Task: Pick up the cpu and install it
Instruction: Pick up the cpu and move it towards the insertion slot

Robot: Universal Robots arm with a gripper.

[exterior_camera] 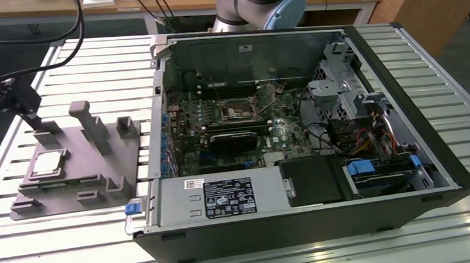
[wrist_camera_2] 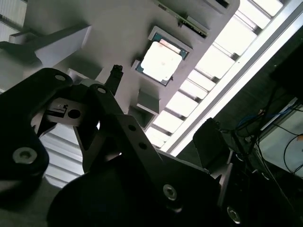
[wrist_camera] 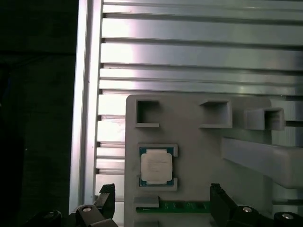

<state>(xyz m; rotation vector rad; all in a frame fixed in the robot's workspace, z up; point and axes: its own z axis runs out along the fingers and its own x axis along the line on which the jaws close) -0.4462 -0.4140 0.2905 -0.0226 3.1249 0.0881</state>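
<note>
The cpu [exterior_camera: 48, 163], a small square chip with a shiny metal top, lies flat in a recess of the grey tray [exterior_camera: 82, 174] at the exterior view's left. Both wrist views look down on the cpu [wrist_camera: 155, 164] [wrist_camera_2: 161, 61] in that recess. My gripper [exterior_camera: 34, 119] hangs above the tray's far end, short of the chip. It is open: in the first wrist view the gripper [wrist_camera: 162, 194] has its black fingertips [wrist_camera: 106, 195] set wide apart, with nothing between them. The motherboard socket [exterior_camera: 240, 111] sits inside the open computer case.
The open computer case [exterior_camera: 302, 223] takes up the middle and the exterior view's right of the slatted metal table [exterior_camera: 97, 66]. A black card [exterior_camera: 233, 140] lies below the socket. Upright posts [exterior_camera: 88, 123] rise from the tray. The table's edge [wrist_camera: 83, 118] runs close beside the tray.
</note>
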